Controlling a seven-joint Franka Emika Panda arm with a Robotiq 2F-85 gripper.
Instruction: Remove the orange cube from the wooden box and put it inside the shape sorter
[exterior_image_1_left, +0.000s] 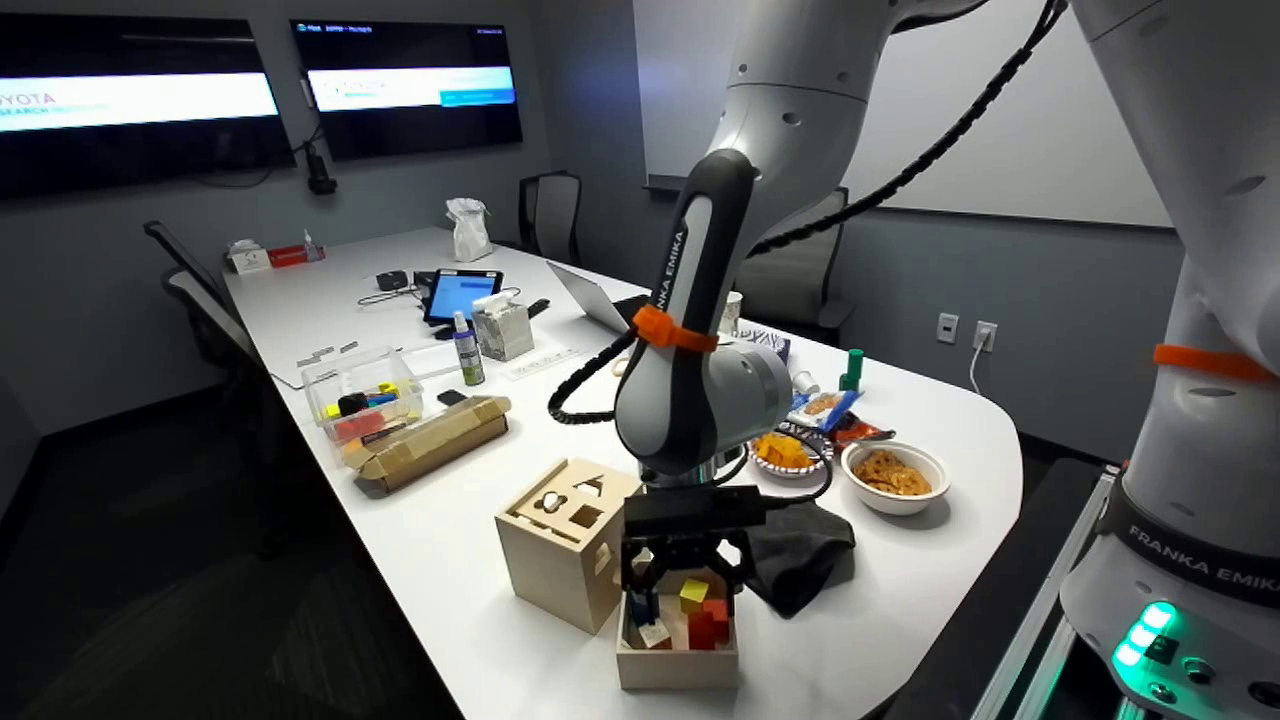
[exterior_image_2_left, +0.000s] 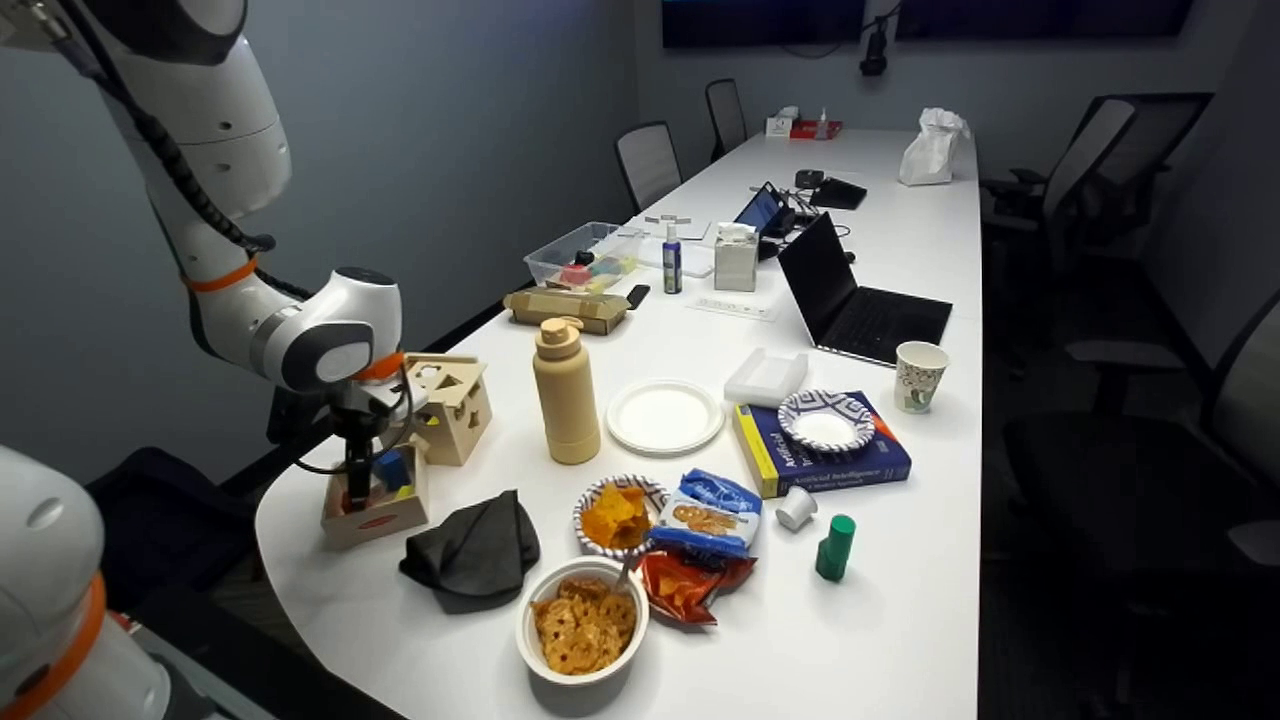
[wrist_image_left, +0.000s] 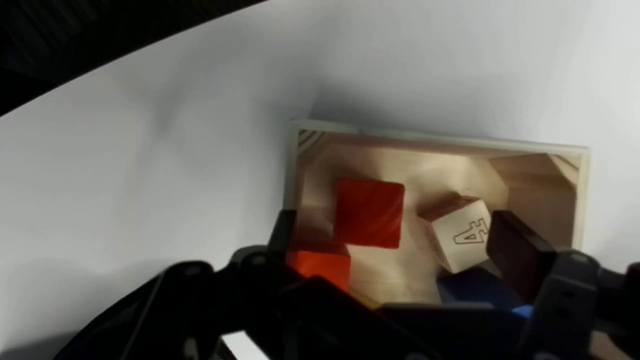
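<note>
The wooden box (exterior_image_1_left: 678, 670) stands at the table's near end; it also shows in an exterior view (exterior_image_2_left: 376, 522) and the wrist view (wrist_image_left: 440, 138). The orange cube (wrist_image_left: 325, 268) lies in it near a side wall, partly hidden by the left finger in the wrist view; it shows in an exterior view (exterior_image_1_left: 717, 608) behind the red block. My gripper (exterior_image_1_left: 688, 602) is open and points down into the box. In the wrist view its fingers (wrist_image_left: 395, 230) are wide apart with nothing held. The shape sorter (exterior_image_1_left: 550, 570), taller and with cut-out holes, stands beside the box; it also shows (exterior_image_2_left: 462, 425).
In the box also lie a red block (wrist_image_left: 369, 214), a white-faced block marked 4 (wrist_image_left: 461, 237), a blue block (wrist_image_left: 477, 286) and a yellow block (exterior_image_1_left: 693, 595). A black cloth (exterior_image_2_left: 475, 550), a tan bottle (exterior_image_2_left: 567, 395) and a snack bowl (exterior_image_2_left: 530, 640) stand nearby.
</note>
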